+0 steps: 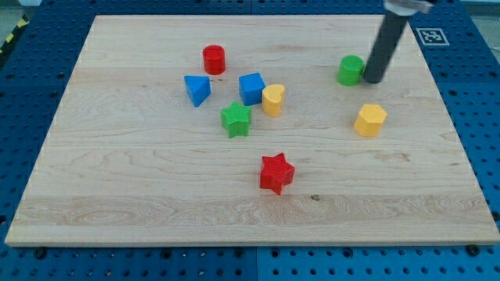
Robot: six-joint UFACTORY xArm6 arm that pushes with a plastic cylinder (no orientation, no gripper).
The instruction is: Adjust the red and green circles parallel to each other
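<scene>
The red circle (214,59) stands near the view's top, left of centre. The green circle (351,70) stands at the upper right. My tip (371,80) is on the board right beside the green circle, touching or almost touching its right side. The dark rod rises from there to the view's top right. The two circles are far apart, the green one a little lower in the view than the red one.
A blue triangle (197,90), a blue cube (251,88), a yellow heart (273,100) and a green star (236,119) cluster below the red circle. A yellow hexagon (370,120) lies below the green circle. A red star (276,173) lies lower centre.
</scene>
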